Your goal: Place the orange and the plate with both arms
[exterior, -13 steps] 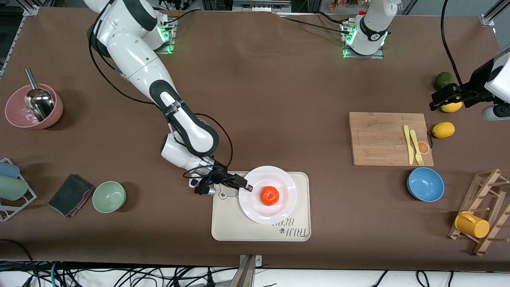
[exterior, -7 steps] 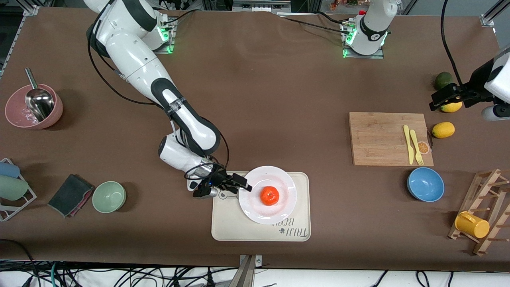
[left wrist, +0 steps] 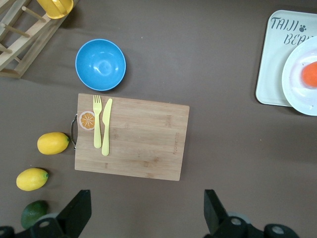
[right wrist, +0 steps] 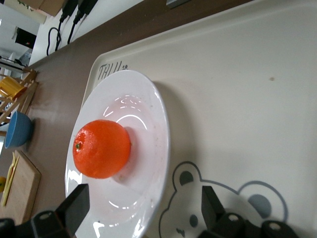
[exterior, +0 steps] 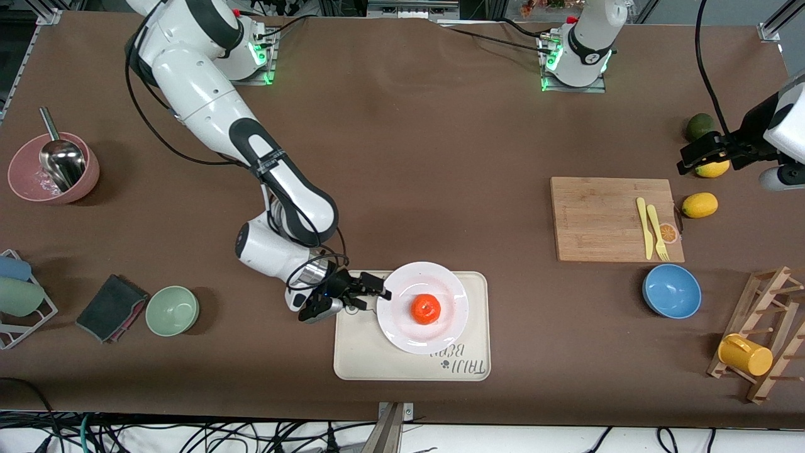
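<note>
The orange (exterior: 426, 308) sits in the middle of the white plate (exterior: 443, 281), which rests on a cream tray with a bear drawing (exterior: 358, 360). My right gripper (exterior: 377, 288) is open and low at the plate's rim, on the side toward the right arm's end of the table. In the right wrist view the plate (right wrist: 143, 124) carries the orange (right wrist: 101, 148), and its rim lies between the spread fingers of the right gripper (right wrist: 143, 208). My left gripper (exterior: 690, 158) hangs open and holds nothing, above a lemon near the left arm's end; the left arm waits there.
A wooden cutting board (exterior: 597, 220) holds a yellow fork and knife. Near it are a blue bowl (exterior: 671, 290), two lemons (exterior: 699, 204), a dark green fruit (exterior: 699, 126) and a mug rack (exterior: 761, 333). A green bowl (exterior: 172, 309), a cloth and a pink bowl (exterior: 25, 182) lie toward the right arm's end.
My right gripper has drawn back from over the plate toward the right arm's end, its fingers spreading a little wider. Plate, orange and left arm have not moved.
</note>
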`<state>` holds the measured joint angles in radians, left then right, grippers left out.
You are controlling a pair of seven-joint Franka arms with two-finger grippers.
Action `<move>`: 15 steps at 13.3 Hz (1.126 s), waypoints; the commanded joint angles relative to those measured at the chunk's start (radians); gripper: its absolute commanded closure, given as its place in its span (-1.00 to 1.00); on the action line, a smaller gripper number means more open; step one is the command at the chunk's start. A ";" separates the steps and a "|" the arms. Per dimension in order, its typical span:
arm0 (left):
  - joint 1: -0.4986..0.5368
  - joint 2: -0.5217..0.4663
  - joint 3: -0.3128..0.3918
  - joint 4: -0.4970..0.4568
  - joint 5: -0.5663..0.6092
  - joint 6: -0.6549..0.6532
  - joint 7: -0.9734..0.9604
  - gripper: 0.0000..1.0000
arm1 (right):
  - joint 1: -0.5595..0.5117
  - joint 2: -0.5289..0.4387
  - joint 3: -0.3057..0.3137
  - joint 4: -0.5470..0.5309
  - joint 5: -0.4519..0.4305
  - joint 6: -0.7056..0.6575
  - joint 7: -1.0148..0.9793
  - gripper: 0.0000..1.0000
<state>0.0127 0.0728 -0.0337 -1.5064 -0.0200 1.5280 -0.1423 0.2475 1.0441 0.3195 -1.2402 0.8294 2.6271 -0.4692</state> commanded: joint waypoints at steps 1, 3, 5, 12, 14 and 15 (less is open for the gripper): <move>0.001 0.010 -0.006 0.028 0.008 -0.020 0.003 -1.00 | -0.016 -0.188 -0.106 -0.181 -0.057 -0.212 0.009 -1.00; 0.001 0.010 -0.006 0.028 0.008 -0.020 0.003 -1.00 | -0.014 -0.281 -0.190 -0.228 -0.163 -0.420 0.012 -1.00; 0.001 0.009 -0.006 0.026 0.008 -0.020 0.001 -1.00 | -0.014 -0.347 -0.278 -0.228 -0.254 -0.644 0.021 -1.00; 0.003 0.010 -0.006 0.026 0.008 -0.020 0.003 -1.00 | -0.013 -0.574 -0.416 -0.229 -0.631 -1.113 0.151 -1.00; 0.004 0.010 -0.006 0.026 0.008 -0.020 0.001 -1.00 | -0.013 -0.631 -0.424 -0.229 -0.697 -1.177 0.254 -1.00; 0.004 0.010 -0.006 0.026 0.008 -0.020 0.003 -1.00 | -0.013 -0.654 -0.434 -0.229 -0.734 -1.193 0.283 -1.00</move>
<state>0.0130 0.0733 -0.0355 -1.5064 -0.0201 1.5275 -0.1423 0.2267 0.4660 -0.1000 -1.4175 0.1554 1.4576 -0.2542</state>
